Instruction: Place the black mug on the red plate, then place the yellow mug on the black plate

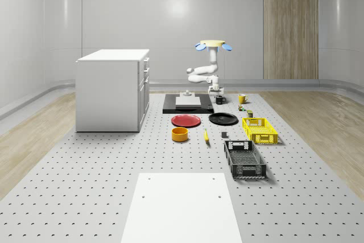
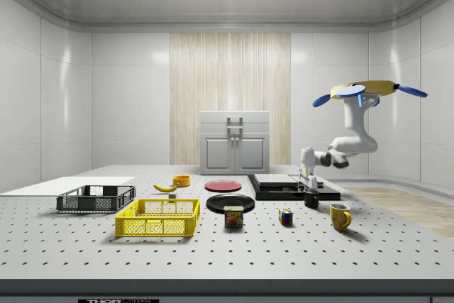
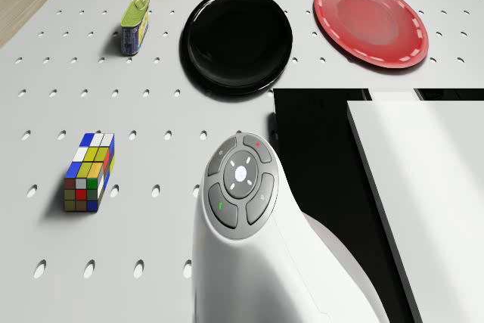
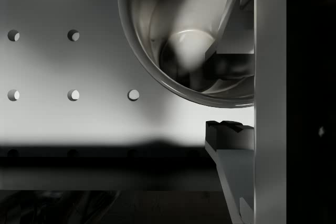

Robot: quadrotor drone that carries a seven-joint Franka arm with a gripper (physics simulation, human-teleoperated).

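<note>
The drone (image 2: 372,90) hovers in the upper right of the side view, above the far end of the perforated table (image 2: 234,250), beyond the black slab (image 2: 273,190) that carries a white block. From its underside the white arm (image 2: 352,136) drops straight down, bends at an elbow, runs level toward the side view's left, then turns down at the wrist. In the whole-scene view the same folded shape sits just right of centre, below the drone's blue rotors.

The gripper (image 2: 310,188) points straight down at the black mug (image 2: 311,200), which stands on the table beside the slab. In the wrist view one fingertip (image 4: 231,135) sits outside the mug's rim and the other reaches down inside it, so the jaws are parted and straddle the wall; whether they press on it I cannot tell.

The yellow mug (image 2: 340,216) stands upright near the black mug, toward the lower right of the side view. The red plate (image 1: 186,120) and black plate (image 1: 223,119) lie side by side at the centre of the whole-scene view, both bare.
</note>
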